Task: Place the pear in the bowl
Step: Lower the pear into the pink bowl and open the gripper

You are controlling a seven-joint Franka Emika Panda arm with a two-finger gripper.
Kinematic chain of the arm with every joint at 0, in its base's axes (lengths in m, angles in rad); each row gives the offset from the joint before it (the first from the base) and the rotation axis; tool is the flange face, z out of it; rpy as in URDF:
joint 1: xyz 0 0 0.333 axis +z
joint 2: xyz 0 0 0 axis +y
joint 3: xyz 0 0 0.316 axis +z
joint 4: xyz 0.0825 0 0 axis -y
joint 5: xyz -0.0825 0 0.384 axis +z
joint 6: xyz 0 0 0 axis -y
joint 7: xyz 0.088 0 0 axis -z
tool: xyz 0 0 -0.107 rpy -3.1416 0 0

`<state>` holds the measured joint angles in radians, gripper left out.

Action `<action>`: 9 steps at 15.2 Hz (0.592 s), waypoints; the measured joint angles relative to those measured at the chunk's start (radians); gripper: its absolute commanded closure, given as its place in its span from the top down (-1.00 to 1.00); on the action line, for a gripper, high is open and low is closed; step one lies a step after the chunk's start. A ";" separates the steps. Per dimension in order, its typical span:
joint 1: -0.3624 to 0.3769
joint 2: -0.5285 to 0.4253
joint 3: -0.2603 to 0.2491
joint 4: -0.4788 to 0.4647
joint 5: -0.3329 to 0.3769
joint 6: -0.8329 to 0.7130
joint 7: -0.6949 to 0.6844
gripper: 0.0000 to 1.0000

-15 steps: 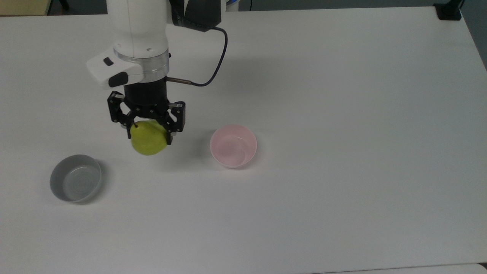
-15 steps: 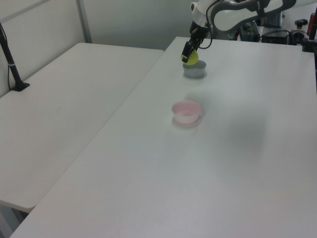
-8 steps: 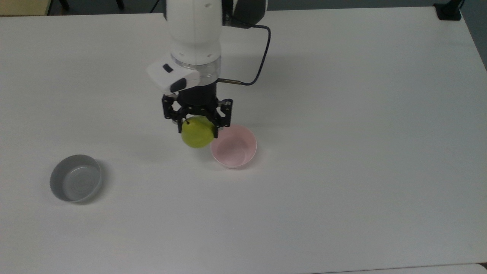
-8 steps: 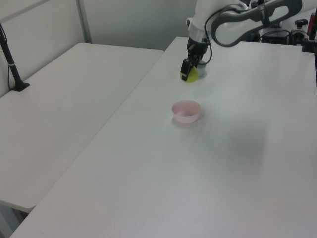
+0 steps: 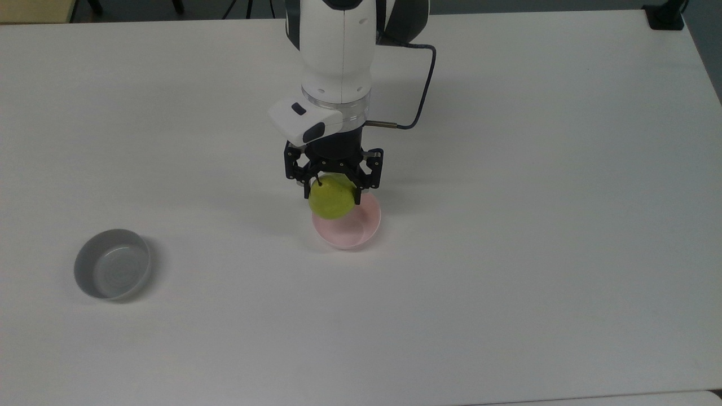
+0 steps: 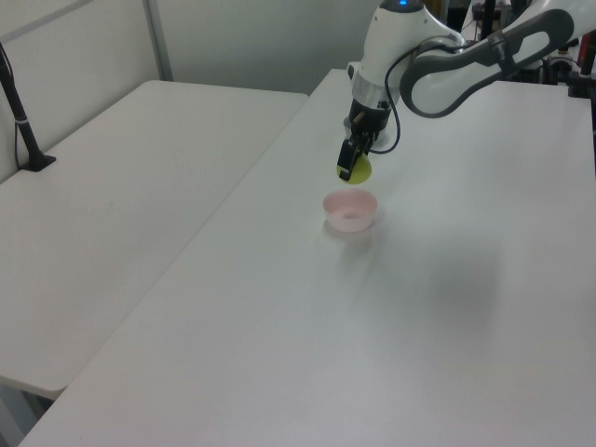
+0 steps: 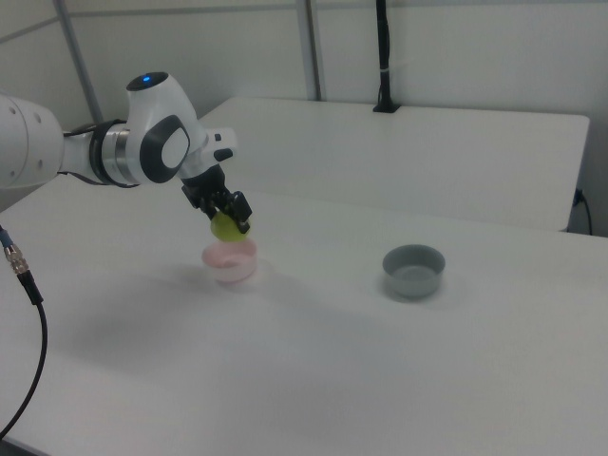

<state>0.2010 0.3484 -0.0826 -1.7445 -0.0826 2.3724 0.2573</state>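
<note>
Above the pink bowl (image 5: 354,231), seen in the top view: gripper (image 5: 333,192) closed on the pear (image 5: 331,202), black fingers (image 5: 307,179) clamped on either side of the yellow-green fruit, dark stem pointing up toward the palm. Pear held in the air, overlapping the bowl's rim toward the top view's upper left; not resting inside. Bowl standing upright on the white table (image 5: 536,197). Grey bowl (image 5: 112,271) well apart, toward the top view's lower left, upright. Dark cable (image 5: 426,84) looping from the wrist.

Left view: gripper (image 6: 349,168) with pear (image 6: 357,170) just above and behind the pink bowl (image 6: 350,210), clear of its rim.

Right view: pear (image 7: 226,226) in the gripper (image 7: 231,218) directly over the pink bowl (image 7: 229,264), apart from it; grey bowl (image 7: 413,270) toward the right view's right, well apart.
</note>
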 measured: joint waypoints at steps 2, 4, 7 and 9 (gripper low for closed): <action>0.004 0.001 0.000 -0.030 0.000 0.048 0.000 -0.09; 0.007 0.008 0.000 -0.052 0.000 0.094 0.000 -0.08; 0.010 0.024 0.000 -0.062 -0.001 0.136 0.000 -0.05; 0.011 0.035 0.000 -0.063 -0.001 0.136 0.000 0.05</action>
<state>0.2121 0.3832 -0.0825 -1.8078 -0.0840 2.5085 0.2568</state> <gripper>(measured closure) 0.176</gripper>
